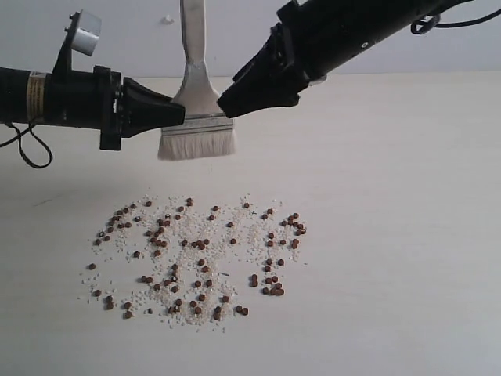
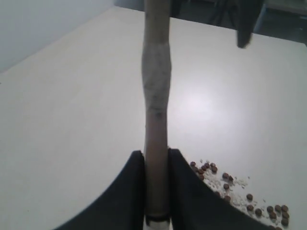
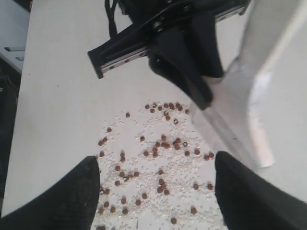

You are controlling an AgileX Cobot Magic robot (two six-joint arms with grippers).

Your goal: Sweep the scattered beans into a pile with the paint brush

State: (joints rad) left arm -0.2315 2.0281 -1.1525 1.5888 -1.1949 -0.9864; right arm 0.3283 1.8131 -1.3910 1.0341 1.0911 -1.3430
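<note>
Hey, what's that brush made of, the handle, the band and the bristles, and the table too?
Paint brush handle: pale wood by the look of it, matte and seemingly unvarnished. Band: thin silvery metal with a slight shine. Bristles: cream-white fibres; I cannot tell whether they are natural or synthetic. Table: smooth off-white top with a soft sheen, perhaps laminate or painted board.

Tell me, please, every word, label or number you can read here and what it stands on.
Yellowish label on the left arm: too small and blurred to read.
Faint dark marks on the paint brush handle: not legible.
No other text shows.
</note>
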